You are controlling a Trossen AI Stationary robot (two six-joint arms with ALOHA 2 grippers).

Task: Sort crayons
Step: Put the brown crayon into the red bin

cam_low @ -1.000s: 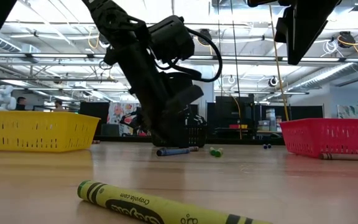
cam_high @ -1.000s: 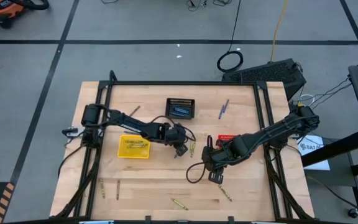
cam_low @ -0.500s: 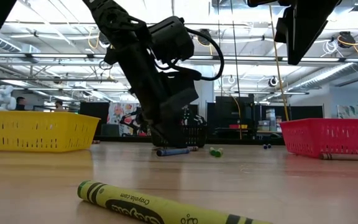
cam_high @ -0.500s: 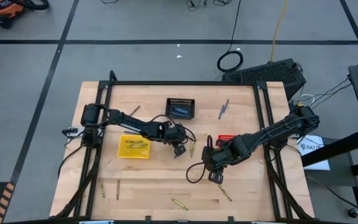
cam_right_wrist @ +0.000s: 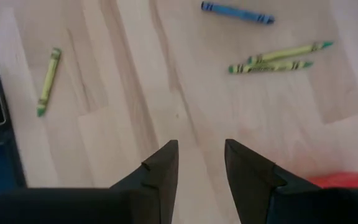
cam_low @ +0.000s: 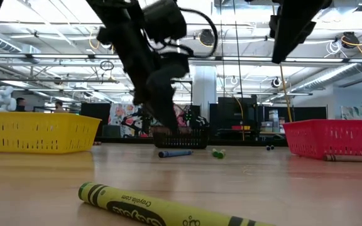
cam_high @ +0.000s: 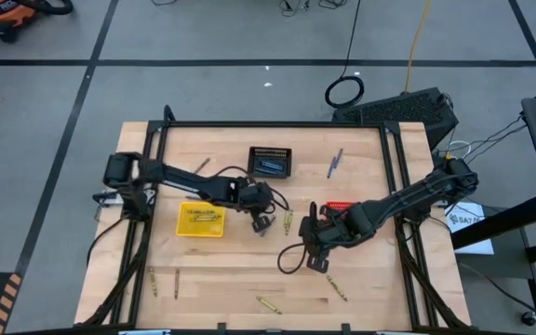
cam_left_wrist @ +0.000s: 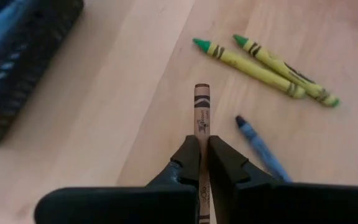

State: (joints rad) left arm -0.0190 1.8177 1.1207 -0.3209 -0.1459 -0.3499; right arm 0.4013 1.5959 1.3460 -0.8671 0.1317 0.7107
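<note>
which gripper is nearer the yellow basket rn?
Left. The left gripper, shut on a brown crayon, sits just right of the yellow basket in the high view. The right gripper is open, farther right and nearer the front edge.

And the left gripper (cam_left_wrist: 204, 152) has snapped shut on a brown crayon (cam_left_wrist: 201, 109), clamping it between its fingers, where a second ago those jaws stood partly open! It has lifted clear of the table (cam_high: 240, 265), while the right gripper (cam_right_wrist: 201, 163) has edged slightly toward nine o'clock.
</note>
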